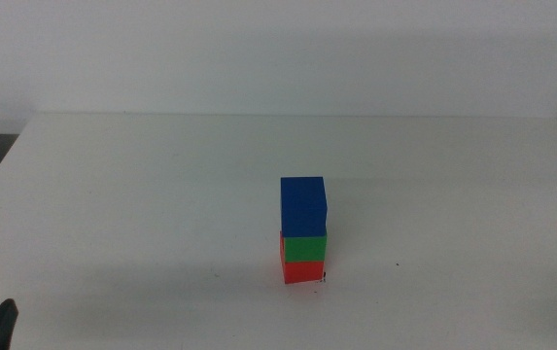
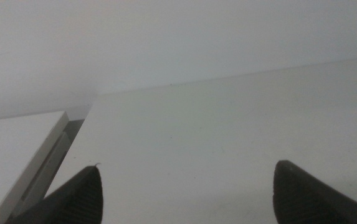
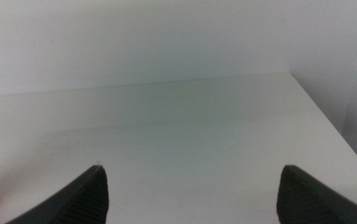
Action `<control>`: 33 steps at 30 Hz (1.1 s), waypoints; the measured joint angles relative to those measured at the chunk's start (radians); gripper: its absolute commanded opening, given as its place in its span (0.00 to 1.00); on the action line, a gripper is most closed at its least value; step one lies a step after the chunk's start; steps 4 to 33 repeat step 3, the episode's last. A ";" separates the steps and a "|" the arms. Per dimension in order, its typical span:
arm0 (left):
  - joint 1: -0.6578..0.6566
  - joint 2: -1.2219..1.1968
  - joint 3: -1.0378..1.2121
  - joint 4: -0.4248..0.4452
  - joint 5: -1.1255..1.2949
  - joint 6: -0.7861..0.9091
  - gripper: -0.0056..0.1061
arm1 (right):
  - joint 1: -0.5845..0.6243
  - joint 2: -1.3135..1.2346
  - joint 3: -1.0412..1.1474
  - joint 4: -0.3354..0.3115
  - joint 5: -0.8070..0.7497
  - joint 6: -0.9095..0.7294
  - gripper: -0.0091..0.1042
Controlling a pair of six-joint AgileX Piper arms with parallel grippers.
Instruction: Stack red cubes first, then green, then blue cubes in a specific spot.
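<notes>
The three cubes stand as one upright tower on the white tabletop, right of centre and toward the near edge in the middle view. The red cube (image 1: pixel 303 269) sits at the bottom, flat on the table, with a tiny black tick of the marked spot (image 1: pixel 324 279) just beside its lower right corner (only this one tick can be made out). The green cube (image 1: pixel 305 248) rests squarely on it, and the dark-blue cube (image 1: pixel 303 205) tops the stack, all three roughly aligned.
</notes>
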 measured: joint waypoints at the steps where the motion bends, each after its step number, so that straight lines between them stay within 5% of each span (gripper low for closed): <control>1: 0.000 0.000 0.000 0.000 0.000 0.004 0.89 | 0.000 0.000 0.000 0.000 0.000 0.000 0.90; 33: 0.000 0.000 0.000 -0.002 0.000 0.006 0.89 | 0.000 0.000 0.000 0.000 0.000 0.000 0.90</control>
